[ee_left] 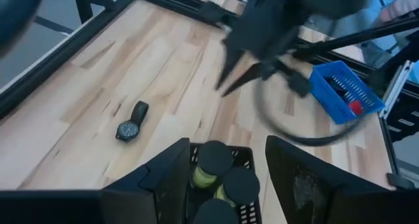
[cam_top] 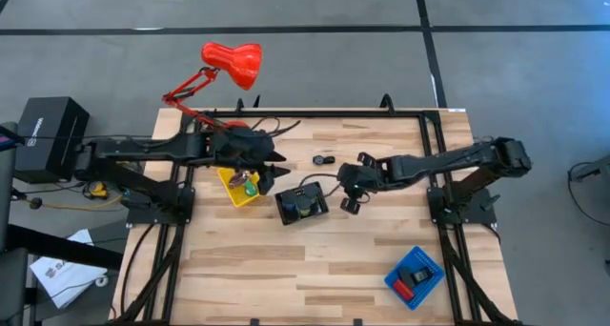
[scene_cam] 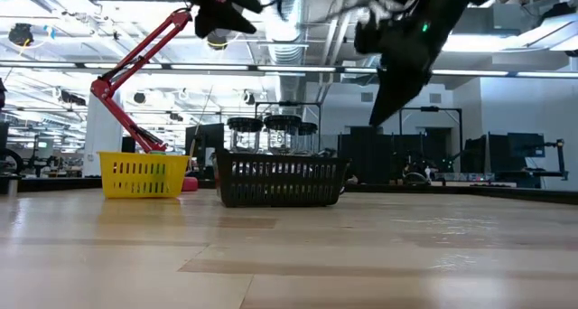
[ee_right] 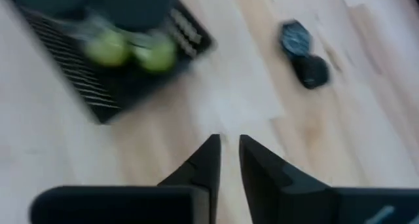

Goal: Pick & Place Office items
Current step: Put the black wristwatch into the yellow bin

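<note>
A black wristwatch [cam_top: 324,159] lies flat on the wood toward the far side, also in the left wrist view [ee_left: 131,122] and the right wrist view [ee_right: 302,50]. The black tray [cam_top: 302,204] holds dark round containers with green labels [ee_left: 211,168]. My left gripper [ee_left: 226,168] hangs open high above that tray's far-left corner, nothing between its fingers. My right gripper [ee_right: 229,149] slants down over bare wood just right of the black tray, its fingers a narrow gap apart and empty. The yellow tray [cam_top: 240,186] holds a few small items.
A blue tray [cam_top: 415,275] with a black and a red item sits near the front right. The red desk lamp [cam_top: 224,69] stands at the far left corner. A black cable [ee_left: 294,119] loops beside the right arm. Bare wood lies across the table's near half.
</note>
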